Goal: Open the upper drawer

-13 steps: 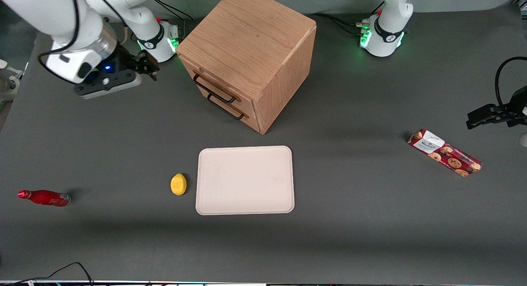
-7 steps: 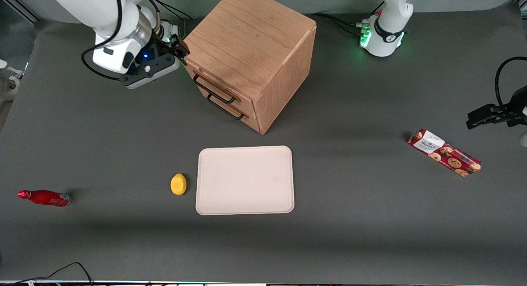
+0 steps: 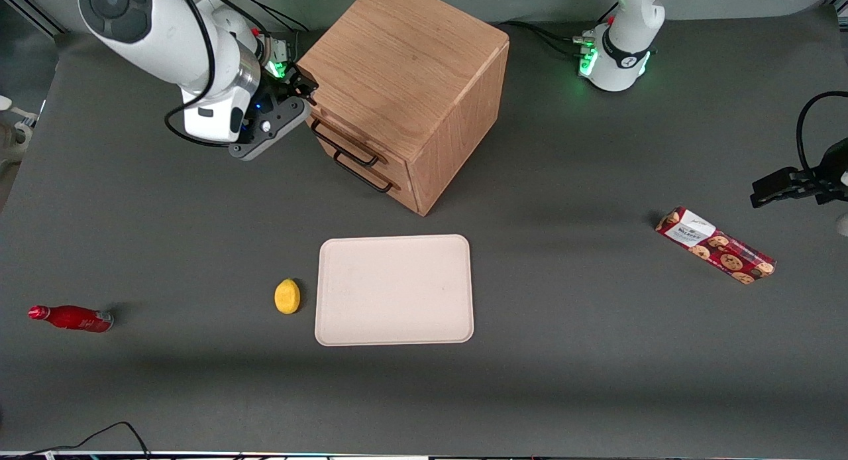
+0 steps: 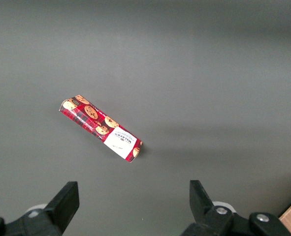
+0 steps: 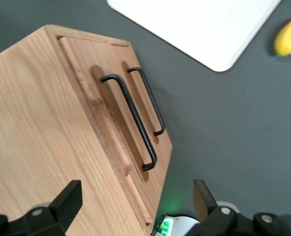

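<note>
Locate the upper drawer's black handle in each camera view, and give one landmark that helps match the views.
Front view: the upper drawer's handle is on the cabinet front, just above the lower drawer's handle; the claw hovers beside the cabinet's top corner, above it.
Right wrist view: the handle is the longer black bar, nearer the cabinet's top edge, with the open claw close by.
Left wrist view: not in it.
Shared landmark: the lemon beside the white tray.

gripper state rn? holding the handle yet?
Gripper: open, holding nothing. It sits at the cabinet's top front corner, beside the upper drawer; the drawer's black handle is not yet between the fingers.
</note>
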Controlling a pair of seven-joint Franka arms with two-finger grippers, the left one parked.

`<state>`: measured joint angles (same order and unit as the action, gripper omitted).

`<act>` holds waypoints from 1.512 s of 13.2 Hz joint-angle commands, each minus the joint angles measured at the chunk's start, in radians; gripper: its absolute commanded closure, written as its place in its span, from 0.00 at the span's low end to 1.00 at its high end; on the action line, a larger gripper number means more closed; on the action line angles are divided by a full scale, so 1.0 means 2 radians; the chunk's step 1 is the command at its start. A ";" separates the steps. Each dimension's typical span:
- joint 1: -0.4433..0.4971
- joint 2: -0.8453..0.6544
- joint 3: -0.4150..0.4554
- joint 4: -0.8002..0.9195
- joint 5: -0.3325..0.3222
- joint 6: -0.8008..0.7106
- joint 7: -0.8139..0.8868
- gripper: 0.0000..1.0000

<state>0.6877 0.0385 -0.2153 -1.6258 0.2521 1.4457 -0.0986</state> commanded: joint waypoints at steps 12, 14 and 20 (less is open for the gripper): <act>0.007 0.032 -0.024 -0.097 0.039 0.128 -0.151 0.00; 0.007 0.033 -0.020 -0.115 0.039 0.146 -0.153 0.00; 0.020 0.041 -0.011 -0.134 0.039 0.151 -0.159 0.00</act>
<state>0.7171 0.1183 -0.2392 -1.8814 0.3032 1.7290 -0.3879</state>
